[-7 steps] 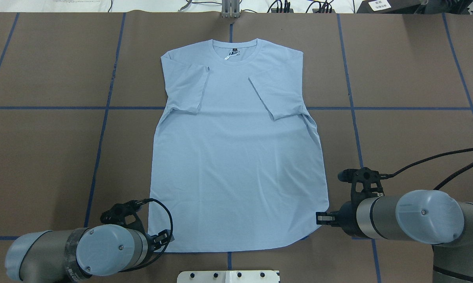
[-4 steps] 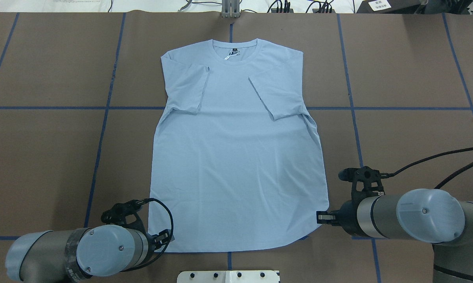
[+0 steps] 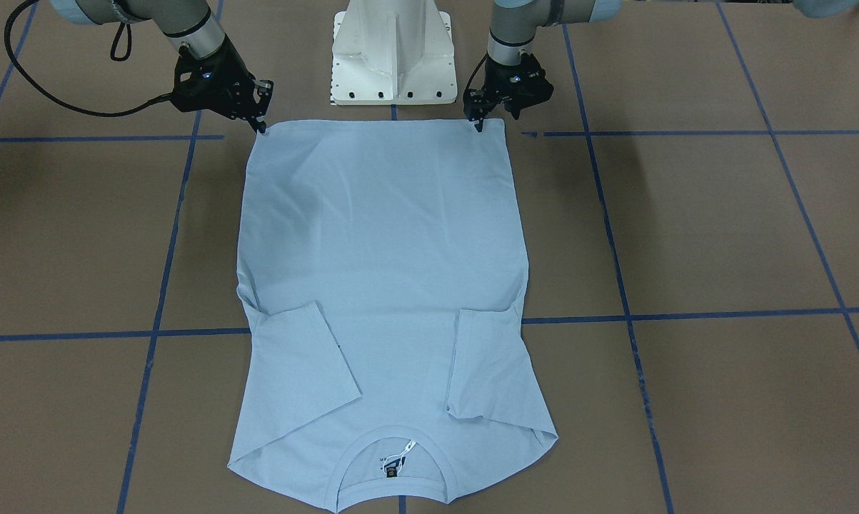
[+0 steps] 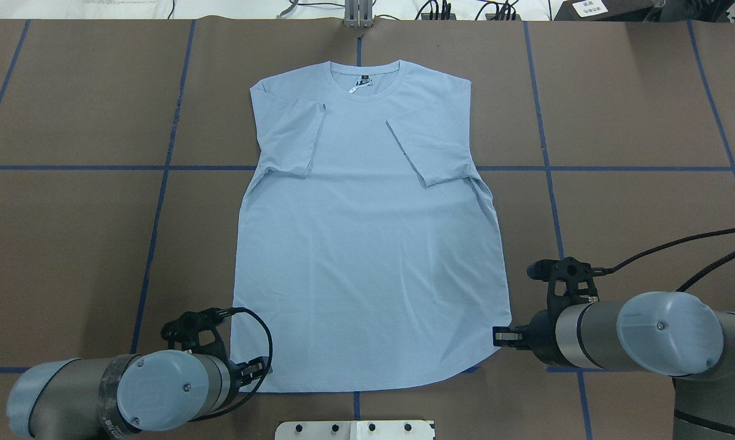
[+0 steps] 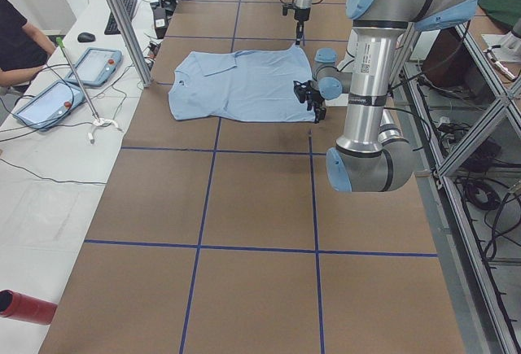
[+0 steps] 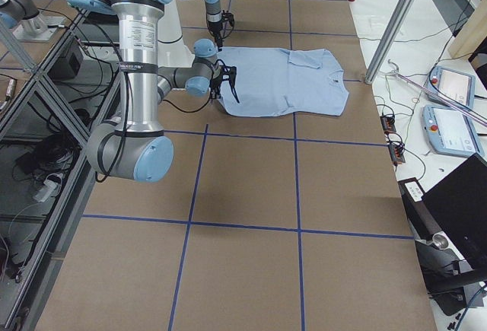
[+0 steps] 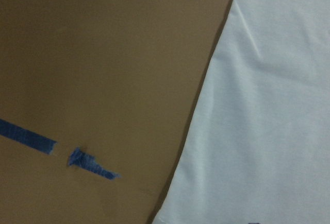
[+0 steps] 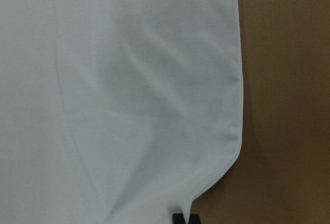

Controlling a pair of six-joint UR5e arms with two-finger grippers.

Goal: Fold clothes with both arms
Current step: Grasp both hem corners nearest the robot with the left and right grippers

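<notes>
At the hem corners of the T-shirt (image 3: 379, 235), the left end effector (image 3: 480, 123) and right end effector (image 3: 260, 125) sit, opening unclear; each should pinch both layers.

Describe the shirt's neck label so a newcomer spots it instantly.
On the brown table a light blue T-shirt lies flat, collar at the end away from the white pedestal. Just inside the collar sits the neck label: a small dark square with a white tag, against plain cloth all around.
</notes>
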